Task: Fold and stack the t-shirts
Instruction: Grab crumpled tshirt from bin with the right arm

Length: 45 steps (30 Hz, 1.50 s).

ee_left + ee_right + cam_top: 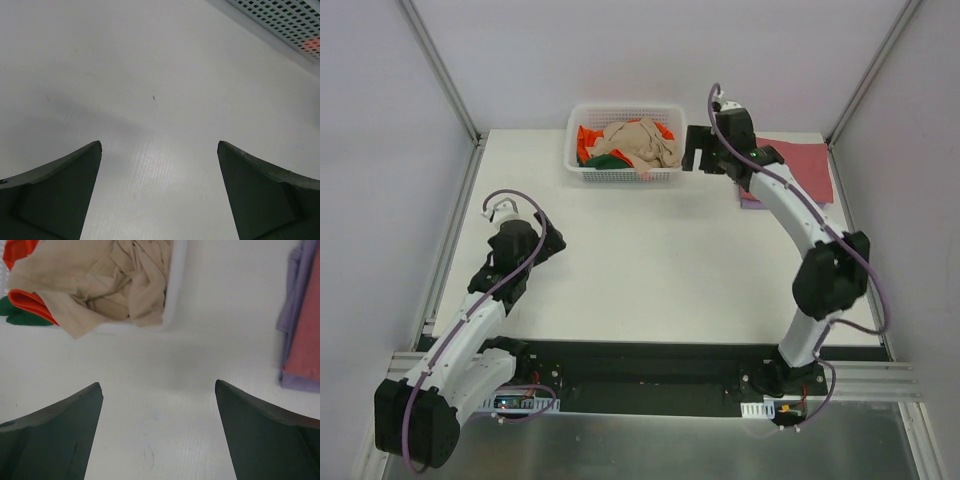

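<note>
I see both end effectors, left [159, 192] and right [159, 432], spread open, empty, over the white counter [650, 260]; crumpled beige cloth t-shirt [642, 142] fills the white plastic lattice basket [625, 174].

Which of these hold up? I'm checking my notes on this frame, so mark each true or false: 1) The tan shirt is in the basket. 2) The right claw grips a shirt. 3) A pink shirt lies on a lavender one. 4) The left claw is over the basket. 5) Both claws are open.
1) True: the tan shirt lies crumpled in the basket.
2) False: the right claw is open and empty, over bare table.
3) True: the pink shirt rests on the lavender shirt.
4) False: the left claw is over bare table, apart from the basket.
5) True.
</note>
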Each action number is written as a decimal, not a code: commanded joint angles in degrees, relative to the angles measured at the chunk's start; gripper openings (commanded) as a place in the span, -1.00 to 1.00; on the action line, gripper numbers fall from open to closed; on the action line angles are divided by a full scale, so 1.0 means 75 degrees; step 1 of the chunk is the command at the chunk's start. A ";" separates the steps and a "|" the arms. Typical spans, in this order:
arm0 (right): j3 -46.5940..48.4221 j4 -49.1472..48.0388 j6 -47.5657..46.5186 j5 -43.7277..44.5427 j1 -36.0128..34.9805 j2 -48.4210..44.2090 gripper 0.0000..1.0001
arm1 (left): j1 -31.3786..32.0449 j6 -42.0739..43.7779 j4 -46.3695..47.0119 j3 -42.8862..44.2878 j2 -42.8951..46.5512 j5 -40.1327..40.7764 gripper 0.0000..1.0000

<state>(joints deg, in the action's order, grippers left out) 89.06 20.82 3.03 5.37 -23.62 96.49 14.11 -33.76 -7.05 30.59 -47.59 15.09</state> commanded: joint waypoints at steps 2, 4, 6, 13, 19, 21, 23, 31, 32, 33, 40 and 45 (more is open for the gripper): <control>0.3202 0.0997 -0.0626 -0.1358 0.0008 0.2470 0.93 | -0.0123 0.0071 0.0565 -0.0070 -0.0100 -0.0173 0.98; 0.4362 0.1021 -0.0592 -0.1629 -0.0015 0.3338 0.93 | -0.0147 0.0071 0.0600 -0.0106 -0.0053 -0.0172 0.98; 0.5231 0.0951 -0.0439 -0.1606 -0.0120 0.4065 0.93 | -0.0170 0.0071 0.0623 -0.0141 -0.0018 -0.0196 0.98; 0.5844 -0.1378 0.0567 -0.0962 -0.0355 0.5578 0.93 | -0.0182 0.0036 0.0717 -0.0165 -0.0169 -0.0289 0.98; 0.7144 -0.2118 0.1237 -0.1113 -0.0413 0.6891 0.93 | -0.0194 -0.0011 0.0764 -0.0141 -0.0334 -0.0454 0.98; 0.7309 -0.2306 0.1400 -0.1044 -0.0449 0.7126 0.93 | -0.0194 -0.0011 0.0741 -0.0129 -0.0369 -0.0489 0.98; 0.7286 -0.2529 0.1600 -0.0974 -0.0496 0.7256 0.95 | -0.0205 -0.0022 0.0752 -0.0141 -0.0357 -0.0524 0.98; 0.7719 -0.3033 0.1624 -0.0786 -0.0706 0.7865 0.28 | -0.0217 -0.0069 0.0741 -0.0246 -0.0100 -0.0512 0.98; 0.7720 -0.3057 0.1612 -0.0809 -0.0707 0.7877 0.17 | -0.0217 -0.0081 0.0706 -0.0258 -0.0076 -0.0512 0.98; 0.7720 -0.3045 0.1566 -0.0809 -0.0707 0.7889 -0.09 | -0.0217 -0.0081 0.0682 -0.0281 -0.0041 -0.0535 0.98; 0.7544 -0.3127 0.1483 -0.0504 -0.0695 0.7702 -0.99 | -0.0229 -0.0116 0.0542 -0.0340 0.0146 -0.0512 0.98; 0.7111 -0.3630 0.1109 -0.0493 -0.0671 0.7011 -0.99 | -0.0229 -0.0139 0.0506 -0.0422 0.0322 -0.0442 0.98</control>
<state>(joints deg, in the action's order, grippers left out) 143.83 0.49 13.56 0.23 -28.18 155.28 13.02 -33.87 -3.29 28.14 -46.96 11.90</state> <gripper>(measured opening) 0.038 0.990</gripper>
